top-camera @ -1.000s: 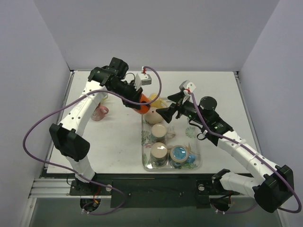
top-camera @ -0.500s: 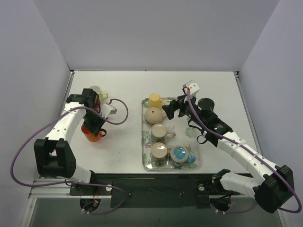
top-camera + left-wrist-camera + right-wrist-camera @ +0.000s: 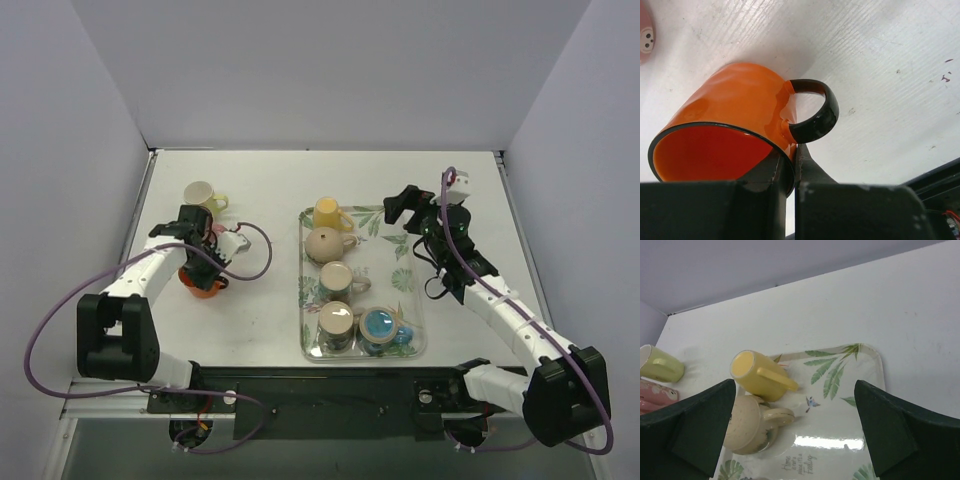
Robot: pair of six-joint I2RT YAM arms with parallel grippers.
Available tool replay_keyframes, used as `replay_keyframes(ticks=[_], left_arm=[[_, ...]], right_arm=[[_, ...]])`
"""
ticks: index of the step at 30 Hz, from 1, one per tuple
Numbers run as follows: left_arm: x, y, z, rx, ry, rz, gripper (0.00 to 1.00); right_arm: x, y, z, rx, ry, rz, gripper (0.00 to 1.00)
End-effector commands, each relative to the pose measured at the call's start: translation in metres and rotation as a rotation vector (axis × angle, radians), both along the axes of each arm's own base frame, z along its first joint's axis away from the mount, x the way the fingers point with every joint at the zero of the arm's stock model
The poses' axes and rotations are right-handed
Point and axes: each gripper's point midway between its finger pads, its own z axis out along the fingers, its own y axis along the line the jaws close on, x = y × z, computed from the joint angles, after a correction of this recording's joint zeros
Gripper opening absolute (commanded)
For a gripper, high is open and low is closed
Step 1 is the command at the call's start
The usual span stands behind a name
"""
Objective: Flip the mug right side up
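Nearest me, in the left wrist view, the left claw (image 3: 790, 167) is pinching the rim of the orange mug (image 3: 740, 105), with one finger inside the lip and one outside beside the black handle. The mug is tilted, its mouth toward the camera and its base down against the table (image 3: 880, 60).

In the top view the orange mug (image 3: 204, 287) sits at mid-left under the left claw (image 3: 207, 264), well apart from the tray (image 3: 388, 255). That is the big change. A second ago the same claw held the mug in the air over the tray's upper left corner; half a second ago it had swung out to the left, and now the mug is lower and nearly on its base.

I judge the flip is all but done — what remains is to level the mug, set it flat and let go. If I release while it leans, it could tip over.

Further up, the right claw (image 3: 404, 204) has pulled back from the beige mug (image 3: 325, 243) to the tray's upper right corner. Its own camera shows the right claw (image 3: 795, 385) spread wide and holding nothing. Beyond it the yellow mug (image 3: 757, 372) stands on the tray, and a pale green mug (image 3: 200, 193) rests at the upper left.
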Motion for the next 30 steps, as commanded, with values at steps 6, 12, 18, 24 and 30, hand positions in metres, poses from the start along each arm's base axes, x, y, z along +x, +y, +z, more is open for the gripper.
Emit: replay_keyframes(ticks=[6,12,18,24,30], left_arm=[[0.021,-0.001,0.036,-0.05,-0.179,-0.036,0.86],[0.031,-0.014,0.106,-0.129,-0.237,0.01,0.88],[0.056,-0.055,0.182,-0.361,-0.361,-0.01,0.89],[0.08,-0.071,0.194,-0.431,-0.423,0.017,0.9],[0.081,-0.07,0.173,-0.403,-0.389,0.027,0.91]], right_arm=[[0.019,-0.017,0.011,0.265,0.021,-0.14,1.0],[0.025,-0.058,-0.021,0.472,0.224,-0.36,0.89],[0.028,0.008,-0.046,0.678,0.37,-0.372,0.84],[0.064,0.057,-0.059,1.031,0.464,-0.382,0.79],[0.09,0.114,-0.065,1.251,0.551,-0.299,0.75]])
